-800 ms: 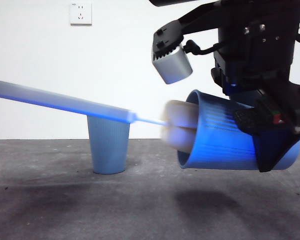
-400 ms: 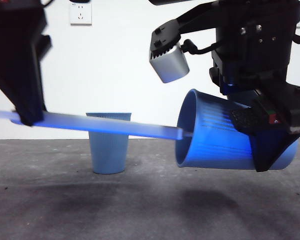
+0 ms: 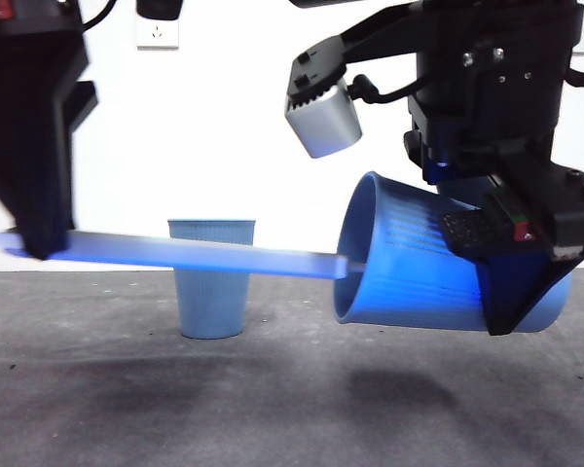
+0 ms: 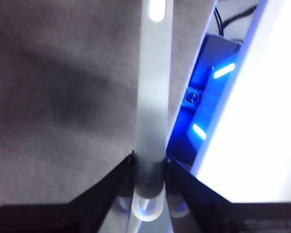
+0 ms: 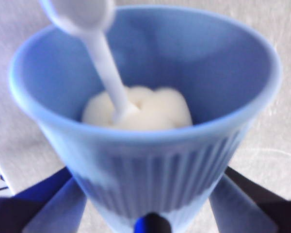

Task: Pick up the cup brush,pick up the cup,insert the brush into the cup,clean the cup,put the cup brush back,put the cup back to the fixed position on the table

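We judge the task near its midpoint: brush and cup are both picked up, and the sponge is inside the cup.

The right gripper [image 3: 511,268] clamps the cup [image 3: 419,263] by its ribbed wall, holding it tipped on its side well above the table [image 3: 292,389], mouth facing the other arm. In the right wrist view the cup [image 5: 150,145] sits between the two jaws, and the sponge [image 5: 140,109] lies deep inside, near the bottom.

The left gripper [image 3: 34,243] pinches the brush [image 3: 204,256] near the far end of the handle; in the left wrist view its jaws close narrowly on the flat handle [image 4: 153,97]. The handle runs almost level across to the cup's mouth.

A second cup [image 3: 211,277] stands upright on the table behind the handle, untouched.

Cleaning seems under way, though we cannot tell how much scrubbing is done. Left to do: withdraw the brush, set it down, return the cup to its place.
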